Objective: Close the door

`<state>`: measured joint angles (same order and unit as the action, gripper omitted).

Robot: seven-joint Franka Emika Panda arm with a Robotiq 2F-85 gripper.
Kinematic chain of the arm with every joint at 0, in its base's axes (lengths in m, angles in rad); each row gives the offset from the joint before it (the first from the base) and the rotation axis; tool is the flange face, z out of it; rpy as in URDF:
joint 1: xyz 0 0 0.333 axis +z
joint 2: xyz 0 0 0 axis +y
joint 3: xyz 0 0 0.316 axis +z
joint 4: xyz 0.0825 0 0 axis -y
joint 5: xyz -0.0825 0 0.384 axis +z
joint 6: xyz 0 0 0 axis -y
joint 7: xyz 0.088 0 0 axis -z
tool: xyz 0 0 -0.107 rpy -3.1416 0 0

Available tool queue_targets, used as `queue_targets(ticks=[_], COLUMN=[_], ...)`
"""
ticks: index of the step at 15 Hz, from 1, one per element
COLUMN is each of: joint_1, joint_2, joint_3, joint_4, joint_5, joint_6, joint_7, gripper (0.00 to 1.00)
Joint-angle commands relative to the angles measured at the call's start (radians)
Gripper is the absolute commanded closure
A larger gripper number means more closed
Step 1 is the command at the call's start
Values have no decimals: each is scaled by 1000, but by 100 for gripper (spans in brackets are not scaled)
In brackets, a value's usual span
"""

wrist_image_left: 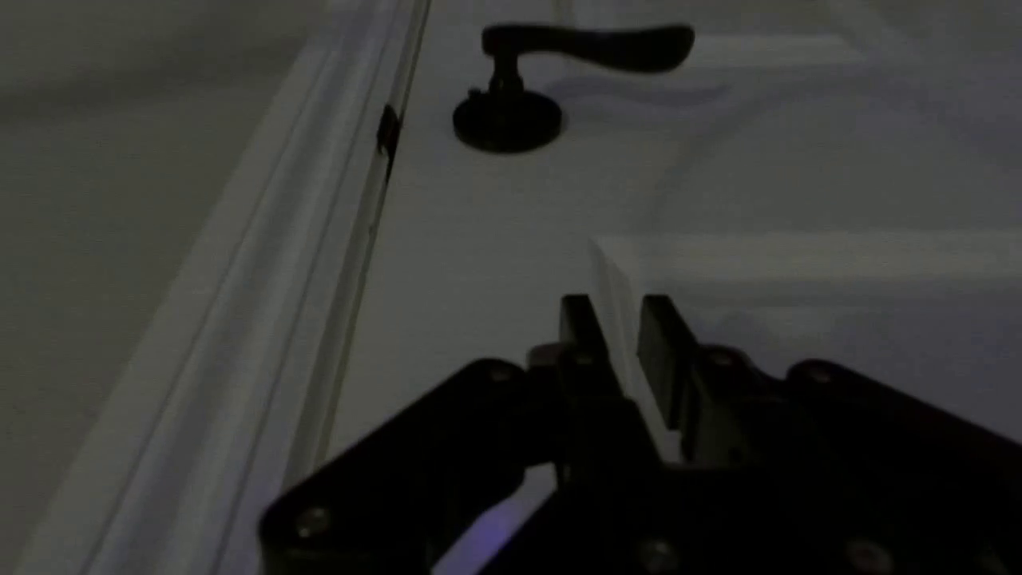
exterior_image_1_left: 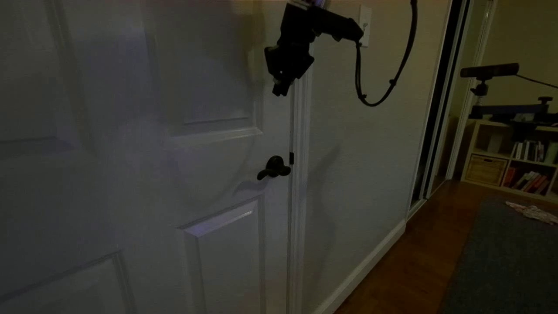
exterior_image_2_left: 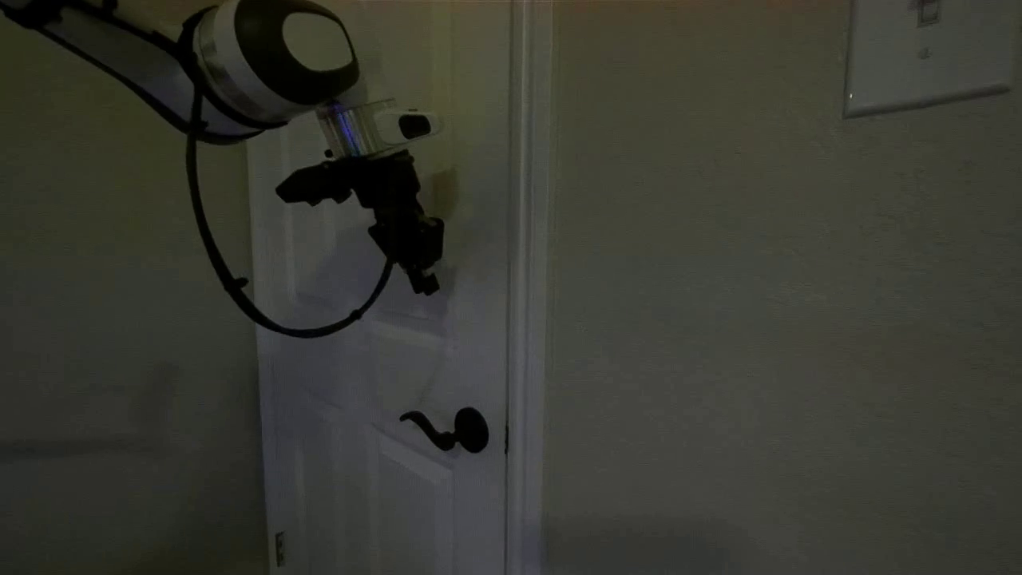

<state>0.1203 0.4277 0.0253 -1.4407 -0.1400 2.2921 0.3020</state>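
The white panelled door [exterior_image_1_left: 209,170] fills much of an exterior view and also shows in an exterior view [exterior_image_2_left: 327,367] and the wrist view [wrist_image_left: 471,239]. Its latch-side edge lies along the door frame with a thin dark gap. The black lever handle [exterior_image_1_left: 274,167] is in both exterior views [exterior_image_2_left: 471,430] and at the top of the wrist view [wrist_image_left: 511,120]. My gripper [exterior_image_1_left: 281,90] is above the handle, in front of the upper panel, pointing downward [exterior_image_2_left: 425,285]. In the wrist view its fingers [wrist_image_left: 616,307] stand a small gap apart with nothing between them. Contact with the door cannot be told.
The door frame [exterior_image_1_left: 301,196] and wall [exterior_image_1_left: 362,144] lie beside the latch edge. A light switch [exterior_image_1_left: 365,26] is on the wall. My arm's cable [exterior_image_2_left: 271,323] hangs in a loop. A camera on a stand [exterior_image_1_left: 489,71] and a bookshelf [exterior_image_1_left: 473,150] are farther back.
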Motion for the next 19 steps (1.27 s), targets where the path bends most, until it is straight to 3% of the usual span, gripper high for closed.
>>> queue_targets(ticks=[1, 8, 13, 14, 19], joint_1=[9, 2, -9, -13, -15], joint_2=[-190, -436, -588, -493, -493], joint_3=[-4, 22, 48, 51, 55], joint_4=[-218, -455, -602, -503, -508], joint_5=[28, 47, 115, 88, 89], joint_6=[-129, -397, -441, -434, -433], joint_7=[2, 55, 120, 79, 81], gripper=[47, 3, 0, 0, 0])
